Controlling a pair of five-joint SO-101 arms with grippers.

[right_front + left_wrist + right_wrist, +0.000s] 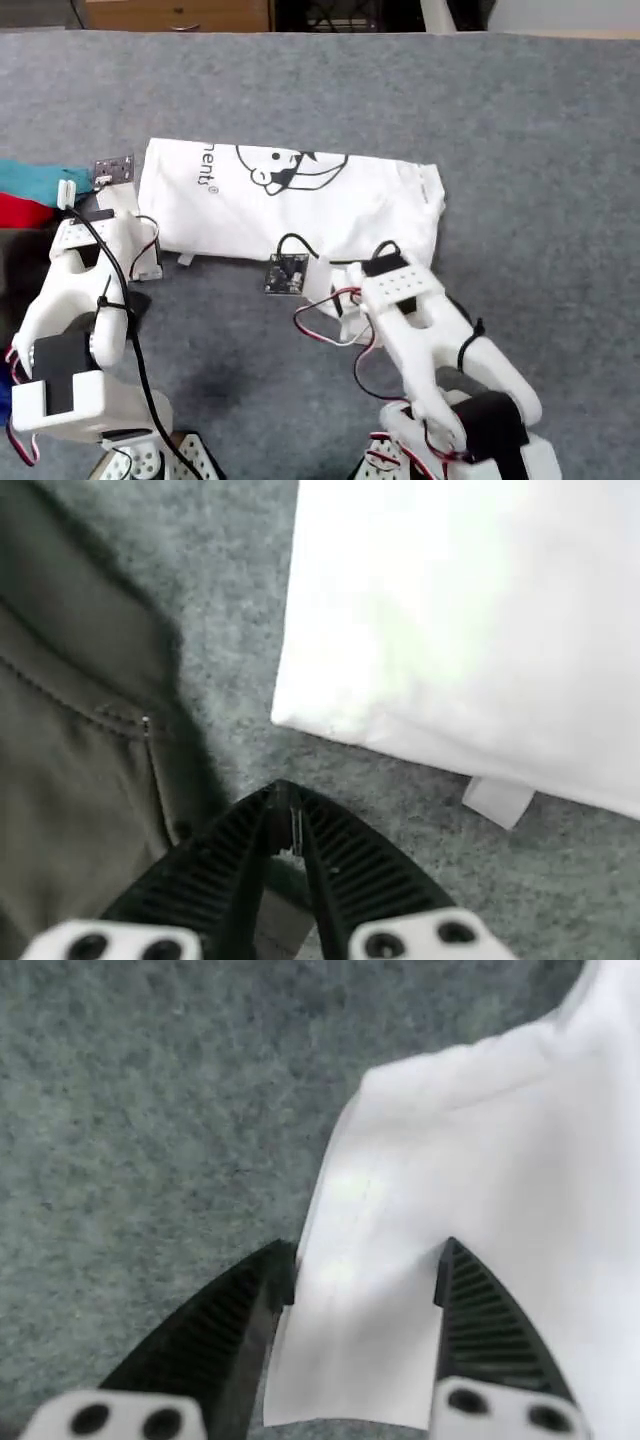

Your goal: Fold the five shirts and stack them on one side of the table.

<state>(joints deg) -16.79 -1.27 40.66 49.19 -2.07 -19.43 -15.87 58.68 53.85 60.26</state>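
Note:
A white shirt (pixel 290 205) with a black cartoon print lies folded into a long strip across the middle of the grey table. My left gripper (pixel 285 798) is shut with nothing in it. It rests just off the shirt's near left corner (pixel 300 715), beside a small white tag (pixel 497 801). In the high view the left gripper (pixel 148 266) sits at that corner. My right gripper (pixel 365 1260) is open, its two fingers straddling a white flap of the shirt (pixel 350 1320) at the near edge. From above, the right gripper (pixel 335 290) is at the shirt's near right edge.
A dark olive shirt (pixel 70 780) lies left of the left gripper. Teal (pixel 35 180), red (pixel 22 210) and dark garments are piled at the table's left edge. Wooden furniture (pixel 180 14) stands beyond the far edge. Grey carpet (pixel 540 150) stretches right of the shirt.

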